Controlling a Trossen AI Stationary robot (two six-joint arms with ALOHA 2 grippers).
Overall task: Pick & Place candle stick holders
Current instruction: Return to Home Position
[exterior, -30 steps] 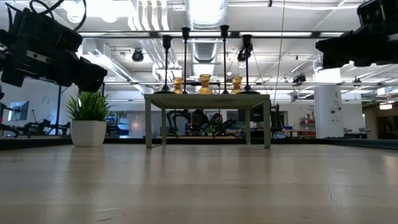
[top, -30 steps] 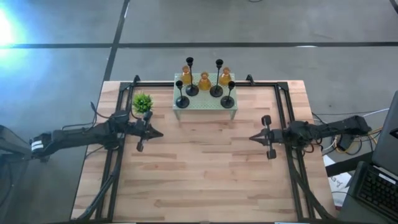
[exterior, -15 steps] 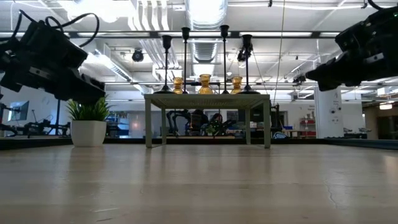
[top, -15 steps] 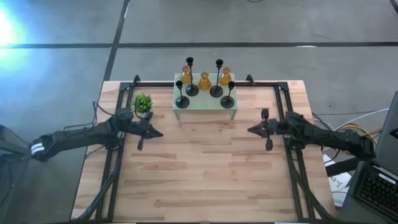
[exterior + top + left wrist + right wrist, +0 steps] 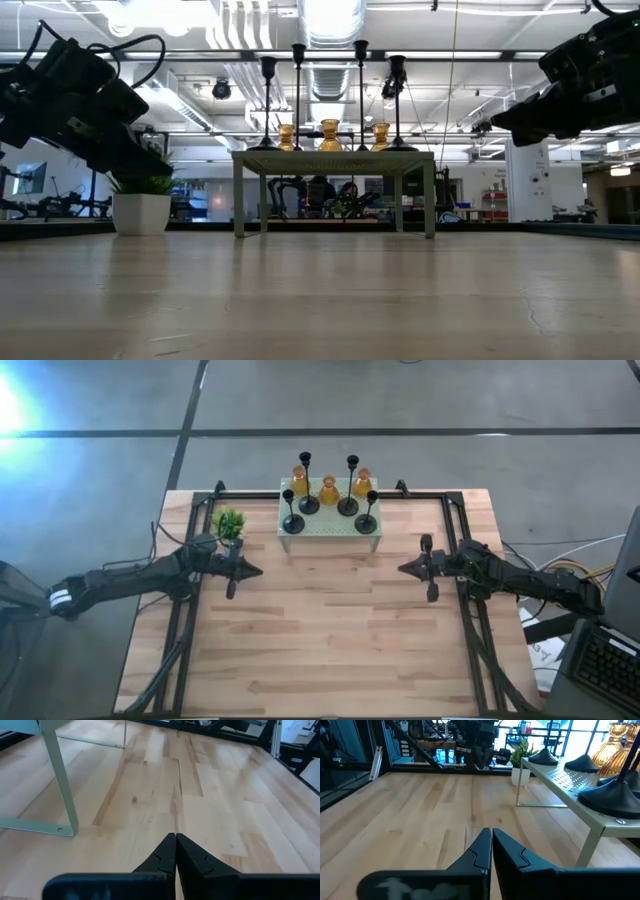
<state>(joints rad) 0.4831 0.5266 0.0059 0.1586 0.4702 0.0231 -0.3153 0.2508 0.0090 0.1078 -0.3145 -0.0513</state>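
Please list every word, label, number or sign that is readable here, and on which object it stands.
No text is readable.
White band on the dark left arm: too small to read.
White paper sheet right of the wooden table: print too blurred.

Table [image 5: 330, 650]: middle and near half bare wood. Wide open lane between left gripper [image 5: 257, 571] and right gripper [image 5: 403, 569], arms reaching in from either side.

Far edge, centre: mint-green stand [image 5: 330, 528], top crowded with candle stick holders [image 5: 347, 506]; open gap beneath, between its legs.

Potted plant [image 5: 229, 523] just beside the stand's left end.

Black frame [image 5: 250, 492] along far edge and sides.
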